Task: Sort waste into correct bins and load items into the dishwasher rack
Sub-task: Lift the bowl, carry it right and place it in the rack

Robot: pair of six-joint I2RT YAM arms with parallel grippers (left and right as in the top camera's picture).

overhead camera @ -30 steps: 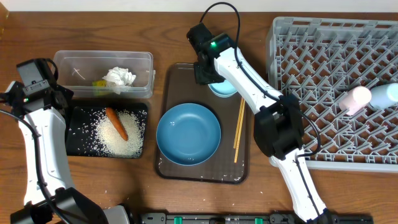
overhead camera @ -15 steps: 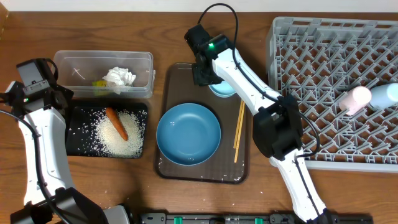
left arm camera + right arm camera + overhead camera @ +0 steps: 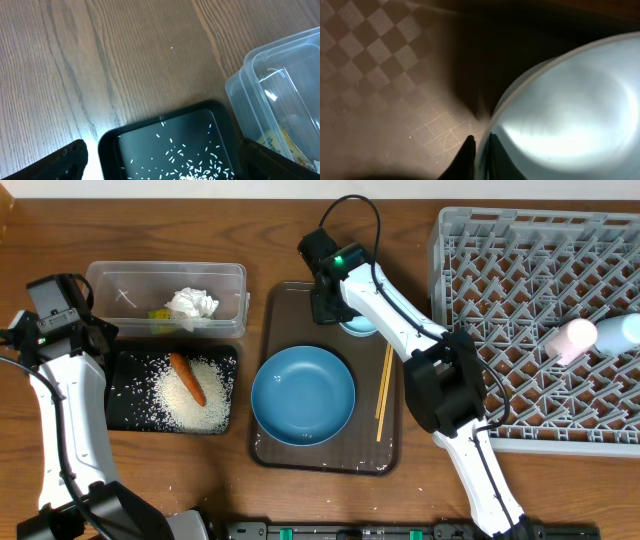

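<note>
My right gripper [image 3: 337, 308] is at the back of the brown serving tray [image 3: 285, 305], shut on the rim of the small light-blue bowl [image 3: 362, 325]. In the right wrist view one finger is inside and one outside the bowl wall [image 3: 560, 115], fingertips [image 3: 481, 145] pinching it. The large blue dish [image 3: 302, 394] and chopsticks [image 3: 383, 390] lie on the tray. Rice [image 3: 190, 395] and the carrot [image 3: 186, 377] lie in the black tray [image 3: 122, 370]. Tissue [image 3: 191, 304] and the wrapper [image 3: 159, 314] are in the clear tub [image 3: 110, 280]. My left gripper [image 3: 160, 170] is open over the black tray's corner [image 3: 112, 140].
The grey dishwasher rack [image 3: 500, 270] stands at the right, with a pinkish-white cup [image 3: 567, 338] and a pale item [image 3: 620, 330] lying in it. The clear tub's corner [image 3: 265, 95] shows in the left wrist view, beside bare wooden table [image 3: 100, 60].
My right gripper has come down slightly with the small bowl's rim in it. The left arm has not moved.
</note>
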